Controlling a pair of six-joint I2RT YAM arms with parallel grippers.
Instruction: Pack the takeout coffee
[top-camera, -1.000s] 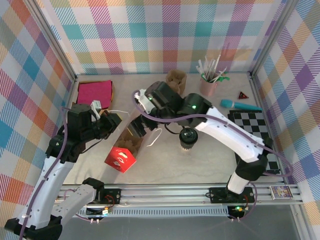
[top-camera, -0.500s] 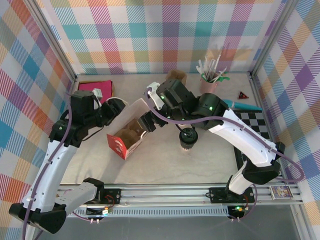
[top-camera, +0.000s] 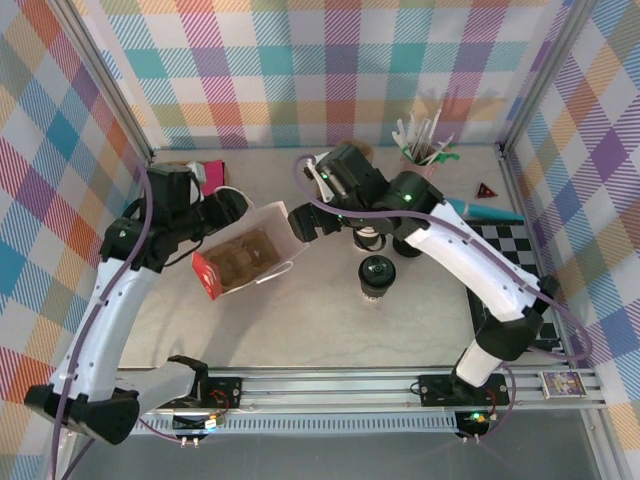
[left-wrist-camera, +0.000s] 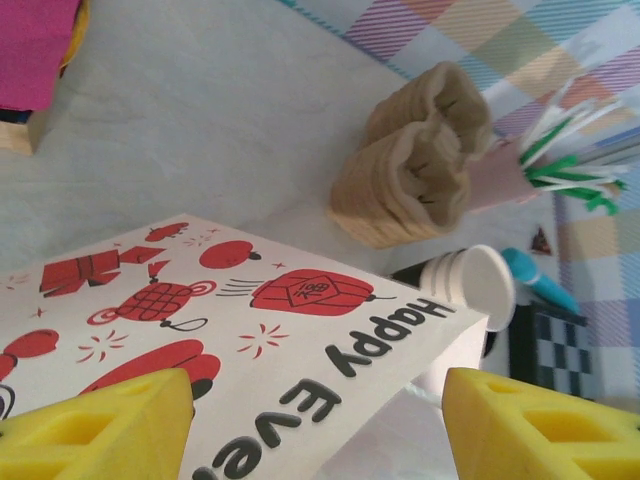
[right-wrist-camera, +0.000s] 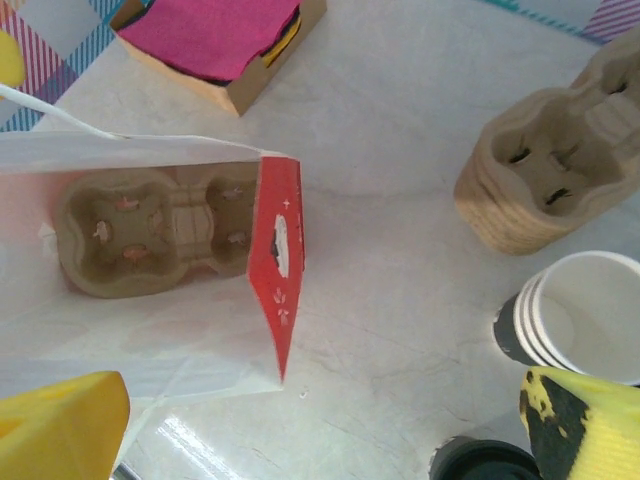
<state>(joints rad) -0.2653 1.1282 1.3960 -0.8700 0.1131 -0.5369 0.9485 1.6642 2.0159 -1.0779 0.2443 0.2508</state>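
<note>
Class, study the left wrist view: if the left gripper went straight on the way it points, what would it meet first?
The paper bag: its printed side lies directly ahead of the left gripper, between the open jaws; how near is unclear.

Carrier (right-wrist-camera: 150, 230) in bag (right-wrist-camera: 281, 262); takeout coffee (top-camera: 377, 277) right of bag

**A pale table under my fingers**

The table (right-wrist-camera: 400, 290) carries an open paper bag (right-wrist-camera: 150, 330), which sits below my right fingers (right-wrist-camera: 60, 425) and against my left fingers (left-wrist-camera: 95, 425). Just by my right fingertip stand stacked empty cups (right-wrist-camera: 590, 310), with the takeout coffee (top-camera: 377, 272) nearer. Beyond the fingers are a carrier stack (right-wrist-camera: 550, 170), a box of pink napkins (right-wrist-camera: 215, 35) and a straw cup (top-camera: 418, 165).
</note>
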